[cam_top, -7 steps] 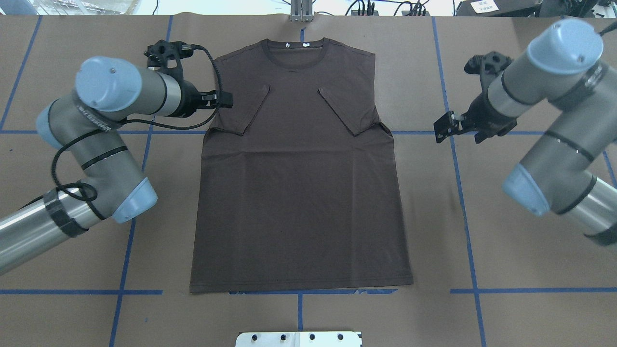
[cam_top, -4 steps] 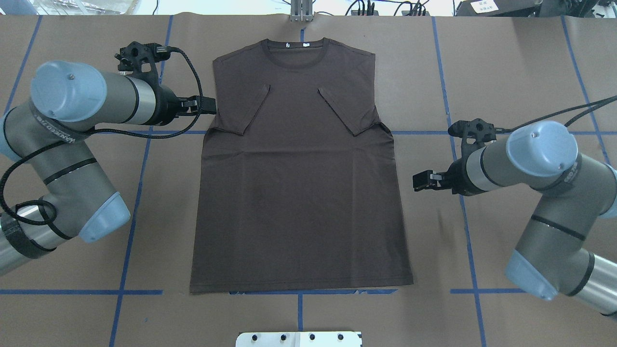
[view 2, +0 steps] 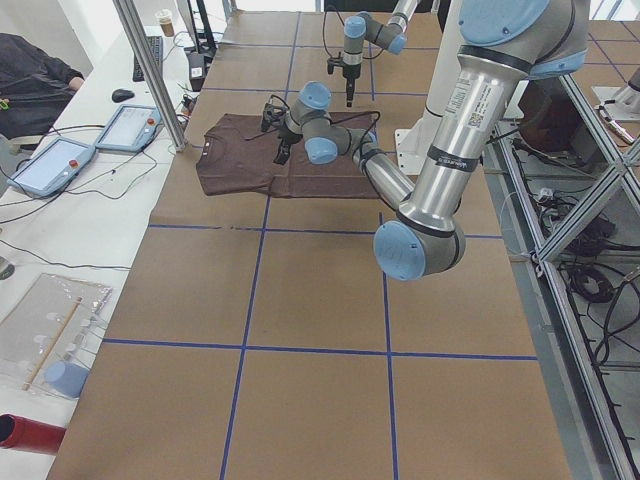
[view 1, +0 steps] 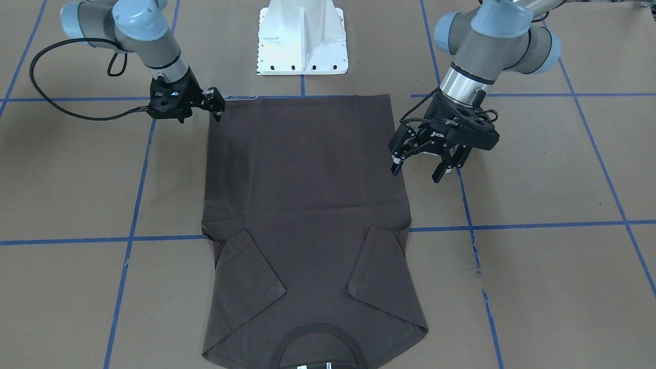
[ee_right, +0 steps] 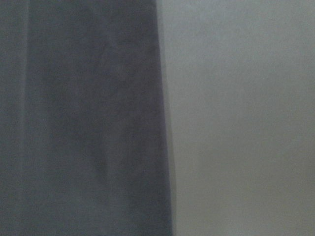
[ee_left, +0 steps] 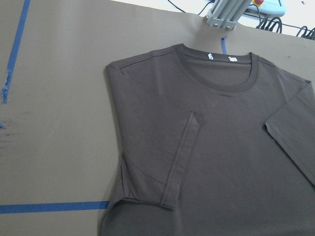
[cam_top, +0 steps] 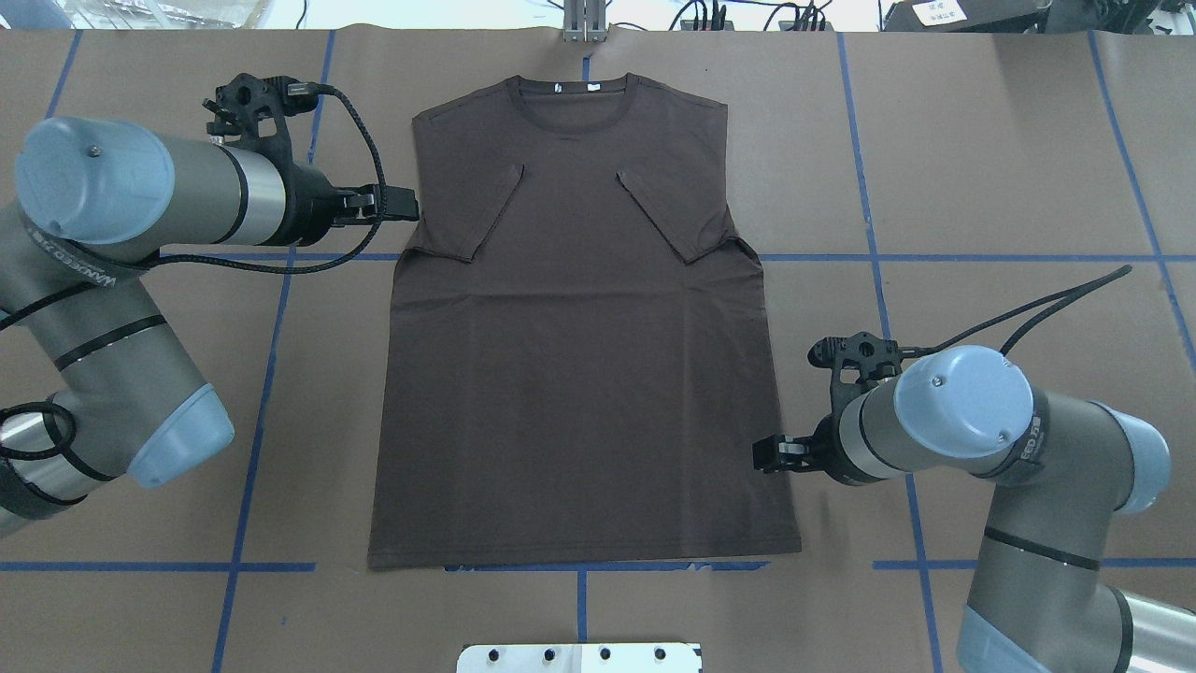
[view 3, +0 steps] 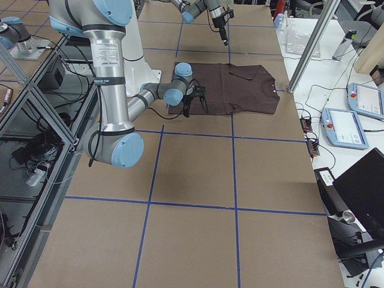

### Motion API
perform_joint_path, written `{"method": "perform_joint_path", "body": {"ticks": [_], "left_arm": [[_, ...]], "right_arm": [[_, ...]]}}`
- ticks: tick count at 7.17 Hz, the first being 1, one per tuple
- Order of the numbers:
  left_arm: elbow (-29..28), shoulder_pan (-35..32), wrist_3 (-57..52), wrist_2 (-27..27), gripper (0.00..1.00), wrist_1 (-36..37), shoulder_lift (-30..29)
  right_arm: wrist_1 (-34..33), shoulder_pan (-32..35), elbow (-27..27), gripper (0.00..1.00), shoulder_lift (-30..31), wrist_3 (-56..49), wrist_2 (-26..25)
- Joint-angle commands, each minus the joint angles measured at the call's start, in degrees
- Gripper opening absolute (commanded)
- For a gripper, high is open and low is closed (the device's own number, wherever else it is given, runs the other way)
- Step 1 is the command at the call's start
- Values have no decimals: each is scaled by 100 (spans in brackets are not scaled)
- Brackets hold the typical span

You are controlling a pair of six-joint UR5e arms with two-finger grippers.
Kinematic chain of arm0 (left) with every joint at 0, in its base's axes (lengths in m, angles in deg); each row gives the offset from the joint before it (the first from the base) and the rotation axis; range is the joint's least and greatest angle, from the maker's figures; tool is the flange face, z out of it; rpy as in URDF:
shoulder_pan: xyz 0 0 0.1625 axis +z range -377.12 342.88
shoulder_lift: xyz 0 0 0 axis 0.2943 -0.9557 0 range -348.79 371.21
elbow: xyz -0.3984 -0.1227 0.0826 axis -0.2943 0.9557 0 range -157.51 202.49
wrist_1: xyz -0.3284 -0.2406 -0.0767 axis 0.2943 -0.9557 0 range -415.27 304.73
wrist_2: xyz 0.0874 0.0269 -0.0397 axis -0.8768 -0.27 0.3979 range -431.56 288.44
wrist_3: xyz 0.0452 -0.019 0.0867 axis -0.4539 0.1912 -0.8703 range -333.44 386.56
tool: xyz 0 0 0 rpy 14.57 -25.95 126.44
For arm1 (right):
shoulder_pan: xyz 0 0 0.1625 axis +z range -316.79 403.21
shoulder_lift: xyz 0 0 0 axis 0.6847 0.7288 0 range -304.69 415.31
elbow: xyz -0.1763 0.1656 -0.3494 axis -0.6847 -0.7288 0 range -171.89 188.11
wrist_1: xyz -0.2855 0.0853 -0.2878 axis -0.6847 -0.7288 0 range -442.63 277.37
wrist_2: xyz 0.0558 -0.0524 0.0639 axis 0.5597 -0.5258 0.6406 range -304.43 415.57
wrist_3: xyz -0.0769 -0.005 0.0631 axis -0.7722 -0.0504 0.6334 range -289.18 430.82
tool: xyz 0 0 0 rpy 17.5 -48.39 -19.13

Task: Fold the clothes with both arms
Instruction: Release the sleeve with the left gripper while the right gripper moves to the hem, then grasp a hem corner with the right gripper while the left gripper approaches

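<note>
Fabric looks soft, light, floppy, so pinch corners: T-shirt (view 1: 302,195) lies flat just beyond the base block (view 1: 302,46), hem nearest it. Right gripper (view 1: 215,105), jaws apparently parted, sits at a hem corner; left gripper (view 1: 415,173) hangs wide-jawed farther out.

A: Status of the right arm (cam_top: 972,416)?
B: Displaced. The right gripper (cam_top: 768,455) has travelled from the upper right of the overhead frame to the lower right. It now stands at the right edge of the T-shirt (cam_top: 579,374), a little above the hem.
A: And the left arm (cam_top: 103,187)?
B: Minor shift. The left gripper (cam_top: 404,204) has drawn back leftward off the folded sleeve to the shirt's left edge. The arm's joints have moved toward the frame's left border.
</note>
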Motion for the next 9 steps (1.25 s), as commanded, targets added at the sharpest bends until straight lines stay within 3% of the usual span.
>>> {"method": "perform_joint_path", "body": {"ticks": [1, 4, 6, 7, 8, 9], "left_arm": [[27, -2, 0, 0, 100, 3, 5], [10, -2, 0, 0, 100, 3, 14], [18, -2, 0, 9, 100, 3, 5], [27, -2, 0, 0, 100, 3, 5], [62, -2, 0, 0, 100, 3, 14], [53, -2, 0, 0, 100, 3, 14]], "right_arm": [[261, -572, -90, 100, -8, 368, -467], [253, -680, -118, 100, 53, 450, -416], [244, -671, -100, 93, 123, 528, -399], [236, -671, -57, 88, 141, 537, -372], [227, -671, -56, 75, 150, 538, -303], [201, -671, -56, 55, 220, 538, -293]]}}
